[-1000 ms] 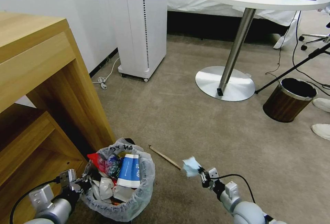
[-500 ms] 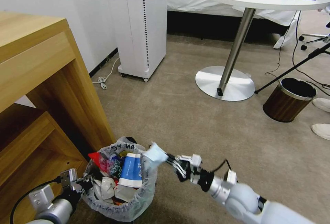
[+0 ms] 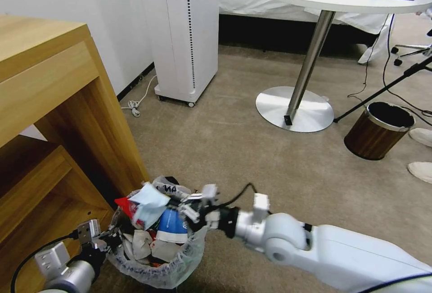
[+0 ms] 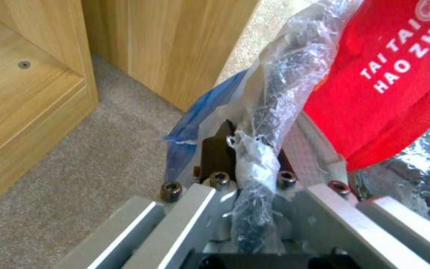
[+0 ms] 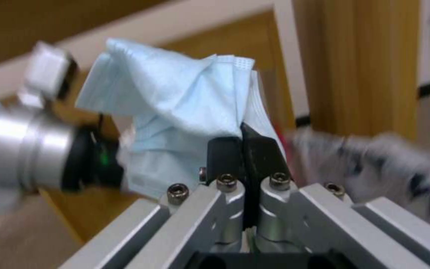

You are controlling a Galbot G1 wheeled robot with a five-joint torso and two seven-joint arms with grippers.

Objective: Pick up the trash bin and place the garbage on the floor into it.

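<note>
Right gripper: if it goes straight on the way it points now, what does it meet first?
Probably the wooden cabinet beyond the bin; the right gripper, shut on the mask, points across the bin's top. Depth is unclear.

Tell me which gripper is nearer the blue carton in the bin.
Right. The right gripper holds the mask over the bin, just beside the blue carton. The left gripper clamps the bin's bagged rim on the left side, farther from the carton.

The wooden cabinet [image 3: 67,117] is blocking the left of the frame, the heaped trash bin [image 3: 155,266] standing just beside it; the floor [image 3: 252,158] at centre is lying open.
</note>
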